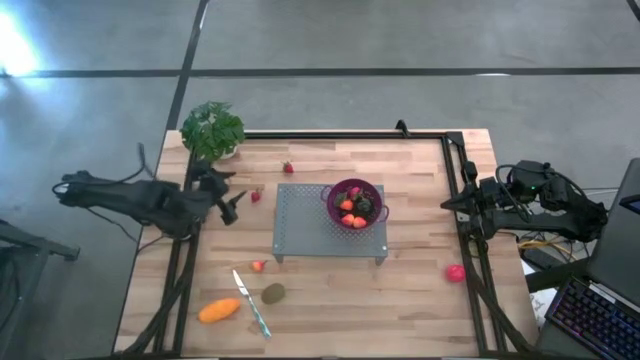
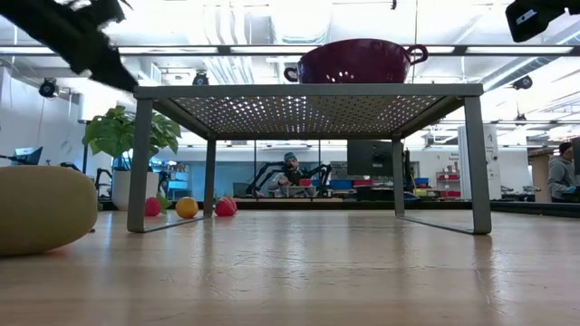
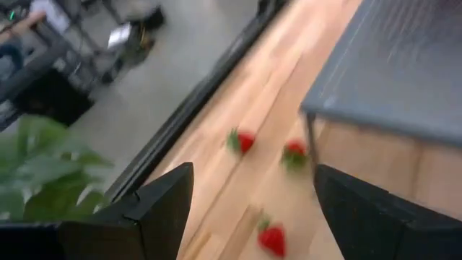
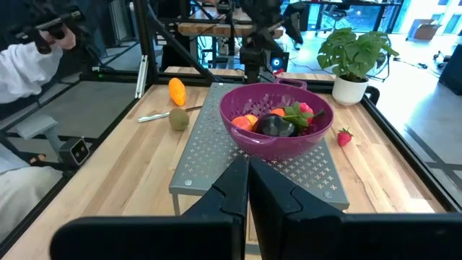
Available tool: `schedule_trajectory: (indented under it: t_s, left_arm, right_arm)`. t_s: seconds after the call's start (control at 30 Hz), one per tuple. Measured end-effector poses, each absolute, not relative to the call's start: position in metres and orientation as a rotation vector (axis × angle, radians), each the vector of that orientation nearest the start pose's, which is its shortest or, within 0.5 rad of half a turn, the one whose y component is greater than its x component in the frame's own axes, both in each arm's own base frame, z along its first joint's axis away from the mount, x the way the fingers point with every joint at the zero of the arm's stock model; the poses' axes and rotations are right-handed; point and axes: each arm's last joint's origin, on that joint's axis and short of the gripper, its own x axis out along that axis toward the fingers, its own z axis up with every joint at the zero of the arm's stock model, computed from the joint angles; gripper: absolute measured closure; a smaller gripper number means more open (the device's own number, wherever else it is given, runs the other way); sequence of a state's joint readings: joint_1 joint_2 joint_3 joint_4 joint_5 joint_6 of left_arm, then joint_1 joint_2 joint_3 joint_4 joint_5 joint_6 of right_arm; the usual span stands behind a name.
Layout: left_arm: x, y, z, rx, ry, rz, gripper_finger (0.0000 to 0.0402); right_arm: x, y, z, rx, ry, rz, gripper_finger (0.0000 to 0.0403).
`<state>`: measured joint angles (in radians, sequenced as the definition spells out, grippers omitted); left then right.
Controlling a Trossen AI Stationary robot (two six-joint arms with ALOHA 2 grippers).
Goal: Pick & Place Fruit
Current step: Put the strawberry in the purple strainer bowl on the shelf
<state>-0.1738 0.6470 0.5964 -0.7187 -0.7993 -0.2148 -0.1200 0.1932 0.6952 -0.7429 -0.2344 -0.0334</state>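
Pale plank surface (image 1: 400,290), perforated metal rack (image 1: 300,220) raised at centre, carrying your glossy purple bowl (image 1: 335,193) of fruit
Your left gripper (image 1: 232,205) hangs with jaws spread wide and empty, small red strawberries (image 3: 240,140) loose on the wood just ahead; your right gripper (image 4: 248,189) waits at the edge, jaws pressed together on nothing, facing the bowl

text: none legible | labels: none | brands: none | numbers: none | signs: none

The table (image 1: 400,290) is smooth, light wood. The grey rack (image 1: 310,225) is metal with tiny holes. The purple bowl (image 4: 245,108) looks like shiny plastic.
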Motion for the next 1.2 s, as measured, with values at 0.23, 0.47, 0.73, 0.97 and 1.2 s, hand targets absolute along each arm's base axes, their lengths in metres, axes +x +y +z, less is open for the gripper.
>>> schedule_trajectory:
  t_s: [0.23,0.47,0.73,0.97,1.2]
  left_arm:
    - [0.144,0.008,0.243,0.189,0.82,0.59,0.011]
    - [0.152,0.028,0.242,0.115,0.912,0.681,0.011]
    - [0.157,0.05,0.231,-0.155,0.961,0.74,0.011]
    - [0.168,0.057,0.219,-0.189,1.029,0.739,0.011]
    - [0.18,0.06,0.206,-0.025,1.141,0.624,0.011]
  right_arm:
    - [0.04,0.002,0.302,0.009,0.235,0.117,0.0394]
    - [0.04,0.002,0.302,0.009,0.235,0.118,0.0394]
    - [0.04,0.002,0.302,0.009,0.235,0.118,0.0394]
    - [0.04,0.002,0.302,0.009,0.235,0.118,0.0394]
    - [0.04,0.002,0.302,0.009,0.235,0.118,0.0394]
